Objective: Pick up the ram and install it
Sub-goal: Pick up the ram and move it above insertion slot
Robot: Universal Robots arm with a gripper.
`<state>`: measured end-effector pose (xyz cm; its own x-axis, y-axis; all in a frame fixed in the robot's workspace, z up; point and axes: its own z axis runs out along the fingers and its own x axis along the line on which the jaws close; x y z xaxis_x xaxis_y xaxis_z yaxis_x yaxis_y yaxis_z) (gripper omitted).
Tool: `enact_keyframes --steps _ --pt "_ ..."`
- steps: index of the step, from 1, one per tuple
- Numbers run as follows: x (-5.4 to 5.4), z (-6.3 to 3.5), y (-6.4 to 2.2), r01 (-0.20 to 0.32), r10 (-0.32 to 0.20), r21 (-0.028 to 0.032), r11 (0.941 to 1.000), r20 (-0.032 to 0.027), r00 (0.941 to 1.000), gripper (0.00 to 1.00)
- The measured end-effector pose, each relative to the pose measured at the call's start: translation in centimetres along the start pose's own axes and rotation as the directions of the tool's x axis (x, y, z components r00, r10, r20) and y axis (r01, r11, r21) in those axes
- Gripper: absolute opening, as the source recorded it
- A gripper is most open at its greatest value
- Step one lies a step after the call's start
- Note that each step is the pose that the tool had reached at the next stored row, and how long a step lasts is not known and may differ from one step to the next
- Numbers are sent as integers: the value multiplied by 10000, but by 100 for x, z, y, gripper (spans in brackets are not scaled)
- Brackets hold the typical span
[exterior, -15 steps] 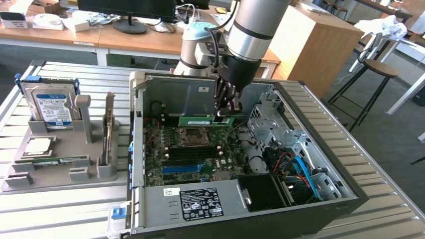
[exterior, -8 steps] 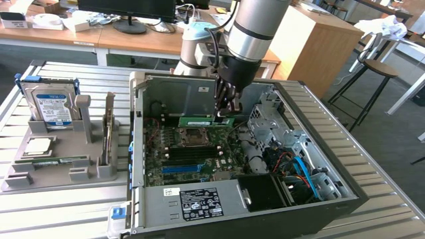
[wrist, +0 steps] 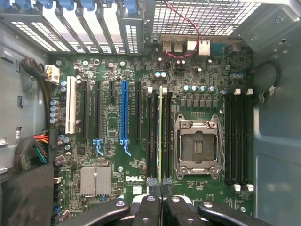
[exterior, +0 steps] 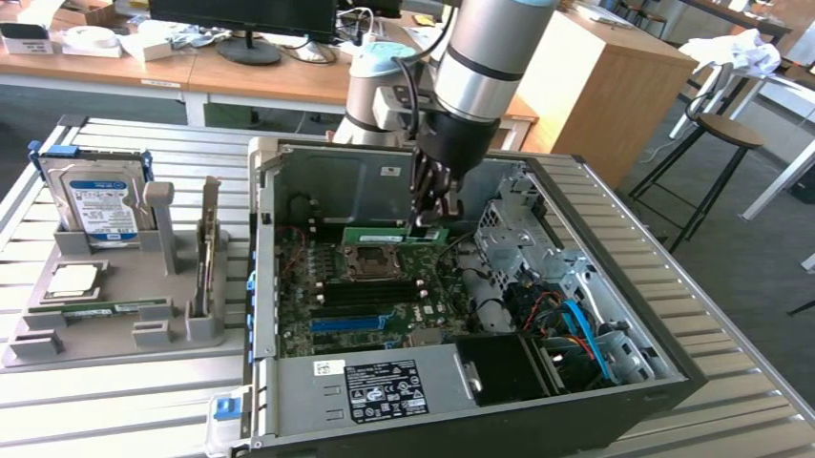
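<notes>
I've got the pincer (exterior: 430, 222) clamped on the ram (exterior: 382, 235) inside the computer case (exterior: 260, 248), the stick hanging edge-down directly beneath it, its long axis parallel to the black memory slots (wrist: 152, 136) just beside the processor socket (wrist: 197, 146); whether it's seated, I can't tell.

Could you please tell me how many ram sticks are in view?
2. One ram is shut in the pincer over the motherboard; another green stick stands on its long edge in the grey holder at the exterior view's left. Others may be hidden.
</notes>
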<state>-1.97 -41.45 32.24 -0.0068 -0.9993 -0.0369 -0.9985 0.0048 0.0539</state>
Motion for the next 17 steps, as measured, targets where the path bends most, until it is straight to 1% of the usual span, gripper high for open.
enact_keyframes --steps 17 --pt "6 175 -7 -2 2 0 10000 0 10000 11"
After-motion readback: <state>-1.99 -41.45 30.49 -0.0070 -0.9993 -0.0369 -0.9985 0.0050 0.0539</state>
